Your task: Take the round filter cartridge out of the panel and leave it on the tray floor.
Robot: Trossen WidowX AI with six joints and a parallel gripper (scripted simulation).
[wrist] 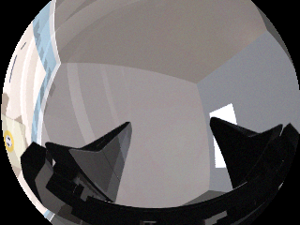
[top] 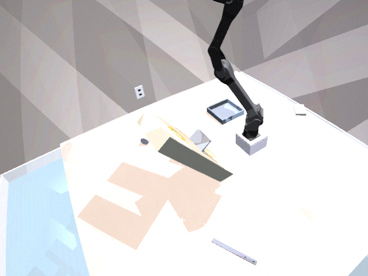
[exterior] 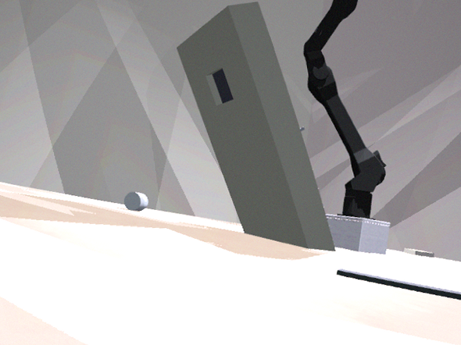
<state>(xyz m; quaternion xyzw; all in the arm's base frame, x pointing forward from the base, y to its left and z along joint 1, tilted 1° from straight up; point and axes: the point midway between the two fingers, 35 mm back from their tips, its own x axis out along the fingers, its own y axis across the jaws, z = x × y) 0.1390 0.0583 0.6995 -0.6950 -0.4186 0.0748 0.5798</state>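
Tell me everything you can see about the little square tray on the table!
The tray is small, square and shallow, with low blue-grey walls and a paler, shiny floor that looks like smooth plastic. It lies flat on the white table, close beside the robot's arm and behind its white base block. Nothing can be seen inside it, and the arm does not seem to touch it. Only the top view shows it.

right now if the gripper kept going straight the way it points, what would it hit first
Probably nothing close: the open gripper faces bare wall and ceiling in the wrist view, held high, away from the panel and the tray. Depth is unclear.
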